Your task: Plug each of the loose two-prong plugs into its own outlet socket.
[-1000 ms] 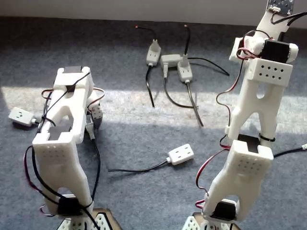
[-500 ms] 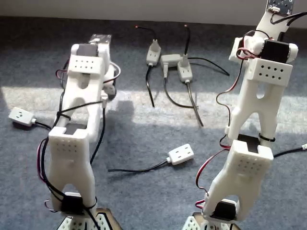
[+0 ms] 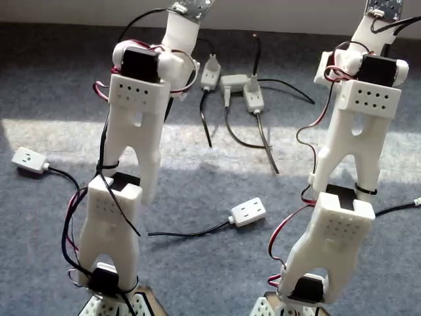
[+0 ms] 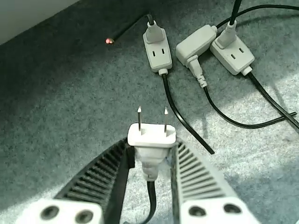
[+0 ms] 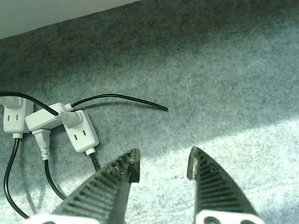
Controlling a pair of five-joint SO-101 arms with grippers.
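Left wrist view: a white two-prong plug point(image 4: 151, 136) is clamped by its body in the left claw point(image 4: 152, 143), prongs pointed ahead, above the grey carpet point(image 4: 70, 93). A cabled outlet socket point(image 4: 157, 50) lies just beyond. The right claw point(image 5: 163, 158) is spread wide, with nothing held. In the high view a free outlet socket point(image 3: 248, 211) lies between the arms.

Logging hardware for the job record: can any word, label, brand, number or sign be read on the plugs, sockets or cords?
No readable text in any view.
The plug in the left tool: no print visible.
The outlet socket mid-carpet: slots only, nothing legible.
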